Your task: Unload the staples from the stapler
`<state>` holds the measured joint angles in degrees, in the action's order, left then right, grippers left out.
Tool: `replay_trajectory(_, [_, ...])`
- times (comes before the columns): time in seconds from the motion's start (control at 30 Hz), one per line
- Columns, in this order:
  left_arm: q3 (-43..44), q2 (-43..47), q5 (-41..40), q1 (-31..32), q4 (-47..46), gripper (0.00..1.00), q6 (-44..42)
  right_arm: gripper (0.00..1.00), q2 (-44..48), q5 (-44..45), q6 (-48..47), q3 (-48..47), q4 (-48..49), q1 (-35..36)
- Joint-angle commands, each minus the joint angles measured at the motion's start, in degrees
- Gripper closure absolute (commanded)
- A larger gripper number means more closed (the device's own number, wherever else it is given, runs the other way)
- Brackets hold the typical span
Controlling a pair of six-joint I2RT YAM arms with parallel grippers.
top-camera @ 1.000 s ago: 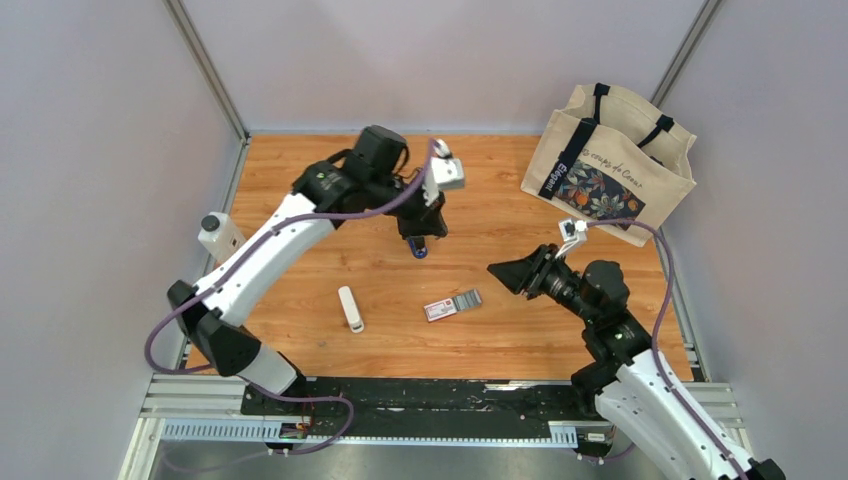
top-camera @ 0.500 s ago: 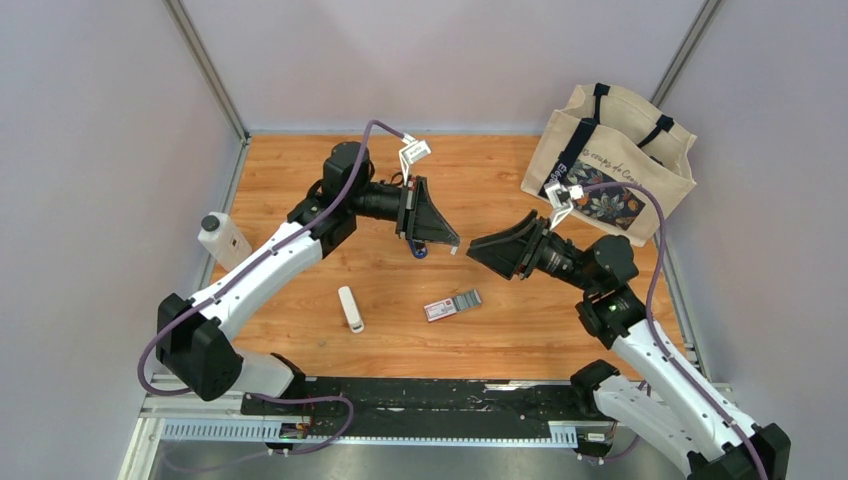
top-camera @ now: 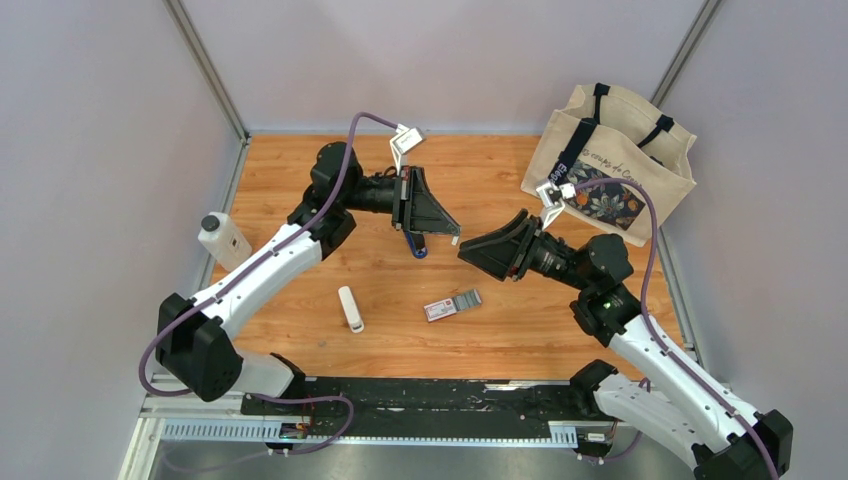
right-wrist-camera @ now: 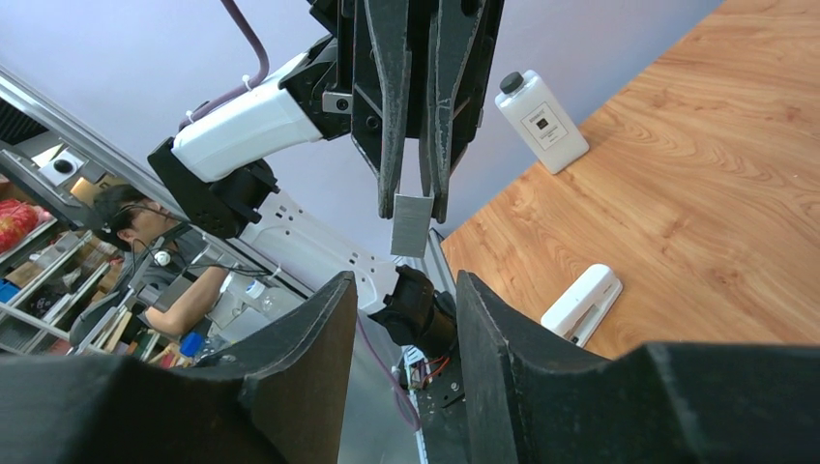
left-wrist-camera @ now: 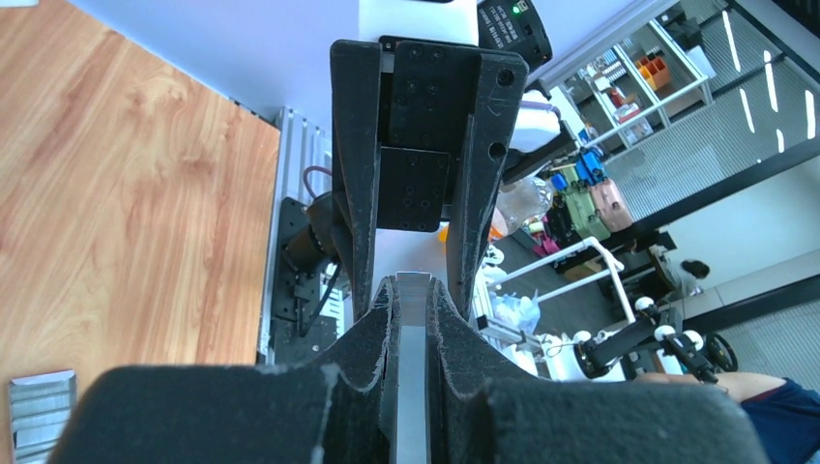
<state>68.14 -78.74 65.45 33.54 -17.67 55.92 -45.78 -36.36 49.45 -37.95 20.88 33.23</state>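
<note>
Holding the staple strip (top-camera: 419, 248) pinched tight in the air over the table (top-camera: 500, 340), the left gripper (top-camera: 450, 235) offers its grey metal end (right-wrist-camera: 414, 224) to the right gripper (top-camera: 468, 251). That one is half open and empty, probably to take the strip over.

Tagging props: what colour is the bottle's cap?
Black cap, white bottle; clearest in right wrist view.

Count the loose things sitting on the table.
5: white bottle at the left edge, white stick near the front centre, small red-and-grey pack right of it, tote bag in the far right corner, blue-and-black thing beneath the left gripper. More could be hidden.
</note>
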Motion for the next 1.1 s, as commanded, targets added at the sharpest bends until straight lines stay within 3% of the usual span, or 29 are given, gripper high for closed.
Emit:
replay_trajectory(0.0, [0.06,2.36,-0.23,-0.14,0.17,0.91,-1.6,0.56,0.16,3.13,-0.76,-2.12,2.58,0.43])
replay_trajectory(0.2, [0.77,3.06,-1.82,-0.14,7.02,0.91,-6.96,0.58,-0.1,5.16,-0.76,-2.3,2.93,1.04])
replay_trajectory(0.73, [0.42,3.42,-2.35,-0.14,8.27,0.92,-8.81,0.58,-3.7,6.65,-0.41,-2.91,5.83,3.68])
replay_trajectory(1.07, [0.77,3.68,-2.61,-0.14,10.11,0.92,-10.39,0.76,-3.62,7.79,-0.23,-1.95,5.66,4.12])
